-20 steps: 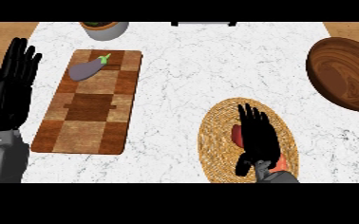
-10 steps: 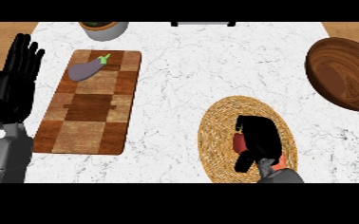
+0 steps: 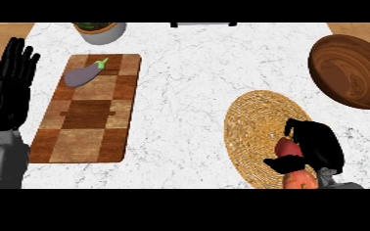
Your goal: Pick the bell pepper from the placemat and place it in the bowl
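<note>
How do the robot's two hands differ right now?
The right hand is curled round the red bell pepper over the woven placemat; the left hand holds nothing. The right hand's fingers are bent, the left hand's straight and pointing up. The right hand shows at the view's lower right, the left rests at the left edge beside the wooden cutting board. Both are black.

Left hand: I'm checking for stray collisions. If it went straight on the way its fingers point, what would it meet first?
Probably nothing: the left hand points toward the view's top, along bare counter left of the cutting board. Depth is unclear.
</note>
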You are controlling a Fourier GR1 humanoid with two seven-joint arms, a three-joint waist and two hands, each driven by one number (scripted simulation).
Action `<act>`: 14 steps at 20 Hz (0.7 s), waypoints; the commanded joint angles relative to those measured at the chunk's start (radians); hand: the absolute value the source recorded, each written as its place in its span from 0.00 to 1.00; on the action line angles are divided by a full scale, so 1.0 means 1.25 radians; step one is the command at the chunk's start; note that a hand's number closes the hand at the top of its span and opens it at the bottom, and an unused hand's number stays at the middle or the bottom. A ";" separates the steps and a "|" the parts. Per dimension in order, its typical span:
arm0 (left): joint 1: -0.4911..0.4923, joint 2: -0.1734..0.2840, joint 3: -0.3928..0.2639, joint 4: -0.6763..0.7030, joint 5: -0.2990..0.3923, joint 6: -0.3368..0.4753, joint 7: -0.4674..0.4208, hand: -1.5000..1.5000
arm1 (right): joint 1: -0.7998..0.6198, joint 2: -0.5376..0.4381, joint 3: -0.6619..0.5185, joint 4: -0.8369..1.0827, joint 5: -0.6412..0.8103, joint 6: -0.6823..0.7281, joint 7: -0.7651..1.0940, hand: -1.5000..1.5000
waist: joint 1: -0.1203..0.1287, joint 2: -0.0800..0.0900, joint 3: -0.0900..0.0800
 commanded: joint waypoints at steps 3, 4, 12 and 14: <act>0.022 0.010 0.032 -0.004 0.004 0.015 -0.009 0.50 | 0.065 -0.214 -0.243 0.086 -0.142 0.009 -0.144 1.00 | -0.057 0.002 0.007; 0.025 0.002 0.028 -0.002 0.005 0.017 -0.004 0.50 | 0.064 -0.247 -0.276 0.105 -0.166 0.015 -0.177 1.00 | -0.059 0.003 0.007; 0.041 -0.001 0.028 -0.009 0.009 0.010 -0.010 0.50 | 0.035 -0.484 -0.557 0.309 -0.354 0.016 -0.447 1.00 | -0.031 -0.001 0.007; 0.024 0.013 0.032 -0.016 0.013 0.007 0.006 0.50 | 0.025 -0.531 -0.599 0.350 -0.409 0.049 -0.539 1.00 | -0.031 -0.004 0.008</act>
